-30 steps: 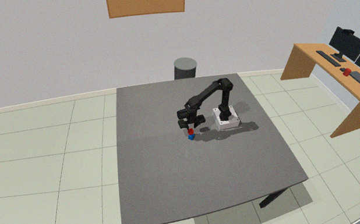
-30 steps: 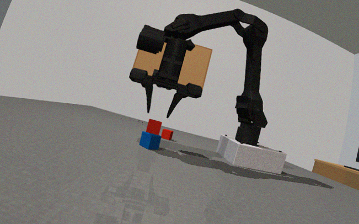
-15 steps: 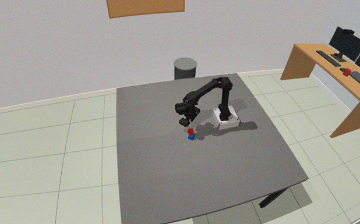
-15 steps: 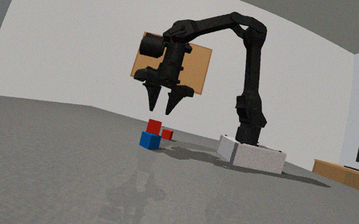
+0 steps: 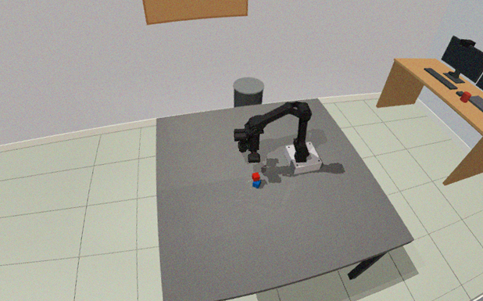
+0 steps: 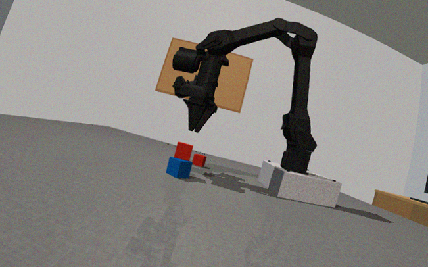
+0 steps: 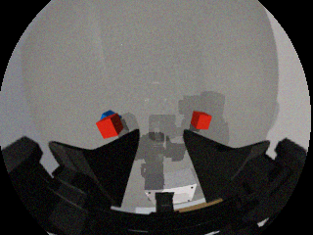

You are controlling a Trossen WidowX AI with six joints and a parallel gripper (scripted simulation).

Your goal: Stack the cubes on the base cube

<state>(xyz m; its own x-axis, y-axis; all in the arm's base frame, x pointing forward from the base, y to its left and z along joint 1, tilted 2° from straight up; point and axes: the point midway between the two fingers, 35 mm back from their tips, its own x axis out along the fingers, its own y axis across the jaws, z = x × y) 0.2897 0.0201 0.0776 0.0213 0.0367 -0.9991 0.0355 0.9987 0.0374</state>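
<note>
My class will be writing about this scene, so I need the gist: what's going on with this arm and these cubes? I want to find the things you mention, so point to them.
The arm is partway through stacking two red cubes on the blue cube (image 5: 256, 184) (image 6: 179, 167). One red cube (image 5: 255, 176) (image 6: 183, 150) (image 7: 109, 125) already sits on top of it. The other red cube (image 6: 199, 160) (image 7: 201, 119) is on the table (image 5: 211, 233) (image 6: 210, 236), still to be placed. The claw (image 6: 194, 130) (image 7: 162, 132) is open and holds nothing, hanging above the cubes.
</note>
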